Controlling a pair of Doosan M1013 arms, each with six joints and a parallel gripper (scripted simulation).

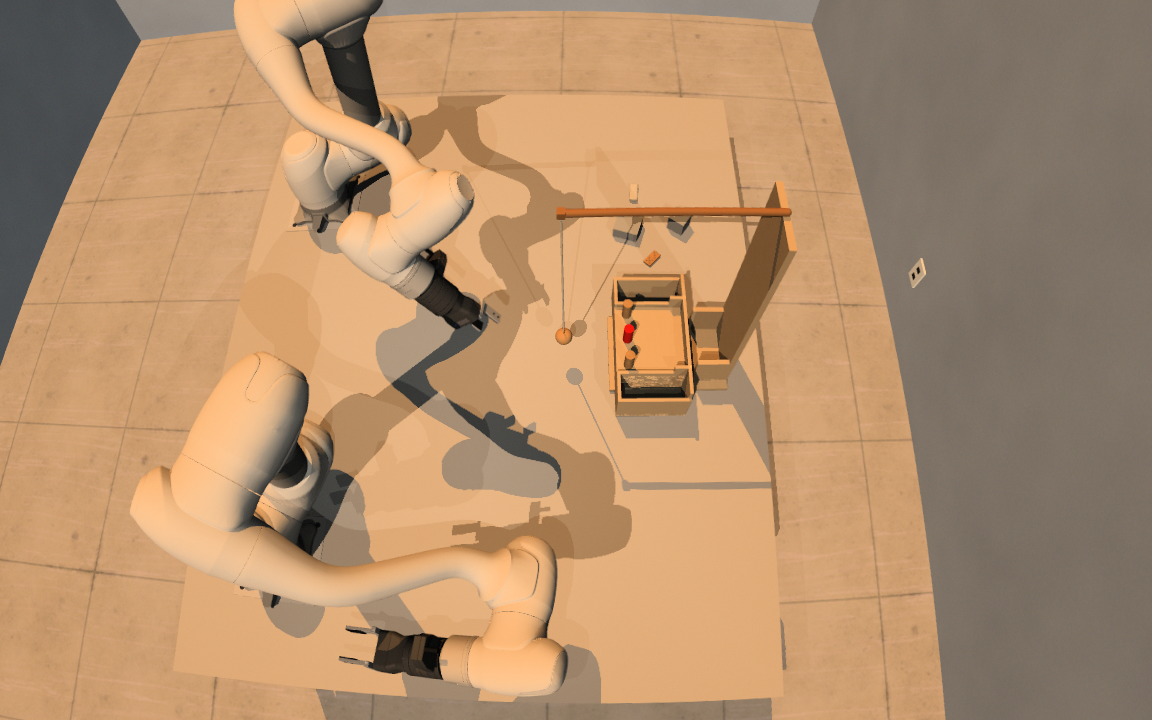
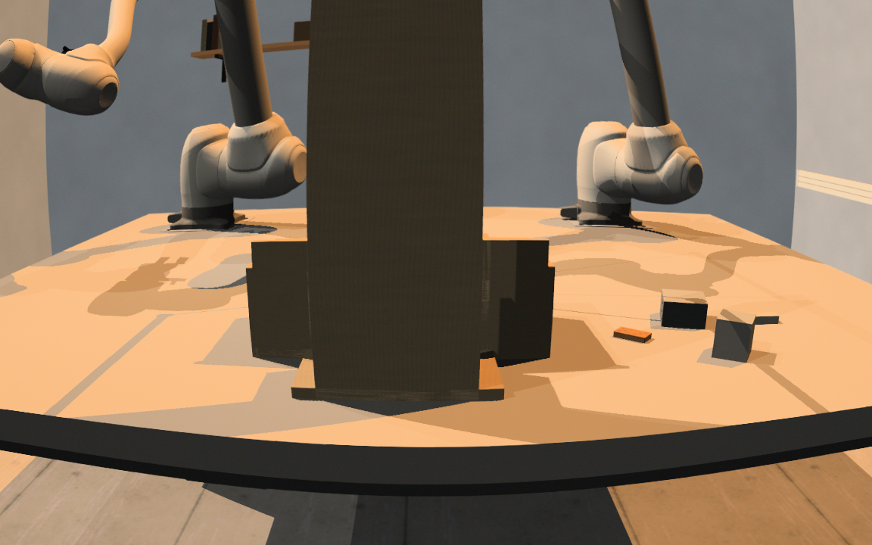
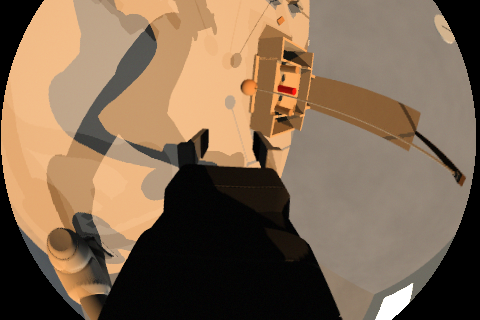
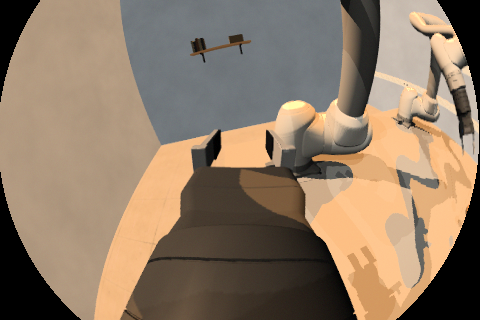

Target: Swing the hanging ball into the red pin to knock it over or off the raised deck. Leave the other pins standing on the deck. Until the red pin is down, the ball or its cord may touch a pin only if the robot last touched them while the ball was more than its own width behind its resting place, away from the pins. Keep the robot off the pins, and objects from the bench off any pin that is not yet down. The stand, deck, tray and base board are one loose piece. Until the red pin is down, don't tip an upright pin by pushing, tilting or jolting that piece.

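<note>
The orange ball (image 1: 563, 336) (image 3: 249, 87) hangs on its cord from the free end of the crossbar (image 1: 669, 212), in front of the pins. The red pin (image 1: 628, 333) (image 3: 287, 90) stands on the raised deck (image 1: 665, 338), between two orange-brown pins, one pin (image 1: 627, 308) (image 3: 288, 68) on one side and another pin (image 1: 629, 359) (image 3: 284, 110) on the other. My left gripper (image 1: 489, 315) (image 3: 230, 139) is open and empty, on the ball's side away from the pins, apart from ball and cord. My right gripper (image 1: 356, 646) (image 4: 243, 139) is open and empty, far from the stand.
The stand's tall post (image 1: 755, 277) (image 2: 395, 203) (image 3: 365, 105) rises behind the deck and hides it in the exterior view. Beside the tray lie a grey block (image 1: 634, 231) (image 2: 683, 315), another grey block (image 2: 733, 340), an orange piece (image 1: 651, 257) (image 2: 632, 334) and a small pale piece (image 1: 634, 191).
</note>
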